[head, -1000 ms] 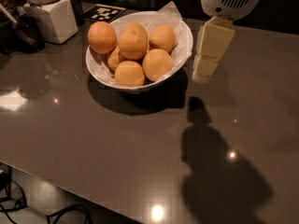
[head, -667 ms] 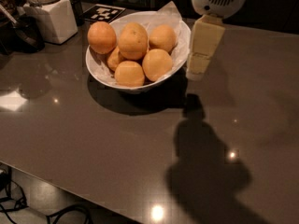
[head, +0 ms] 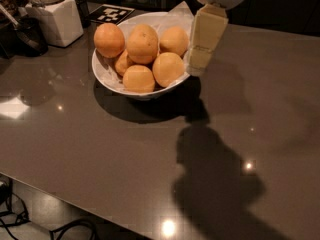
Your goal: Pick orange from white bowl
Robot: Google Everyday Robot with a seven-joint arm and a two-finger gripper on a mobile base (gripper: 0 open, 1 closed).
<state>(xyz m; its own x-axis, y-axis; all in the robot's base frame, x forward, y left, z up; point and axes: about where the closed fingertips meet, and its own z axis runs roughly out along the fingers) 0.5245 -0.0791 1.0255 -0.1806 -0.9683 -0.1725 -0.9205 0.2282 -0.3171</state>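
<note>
The white bowl [head: 104,77], lined with crinkled white paper, stands on the dark table at upper centre and holds several yellow-orange fruits. The orange [head: 142,43], the largest and slightly oblong one, lies on top in the middle of the pile. My gripper [head: 195,68] hangs down from the white wrist at the top and is over the bowl's right rim, right beside the fruit at the right side of the pile. It touches nothing that I can make out. It is to the right of the orange and apart from it.
A white square jar [head: 56,20] stands at the back left, with a dark utensil holder [head: 29,35] beside it. A black-and-white marker tag [head: 111,14] lies behind the bowl. The table's front edge [head: 75,204] runs diagonally at lower left, with cables [head: 30,224] on the floor.
My gripper has moved left, from beside the bowl's right side to over its right rim. The bowl and fruits have not moved.
</note>
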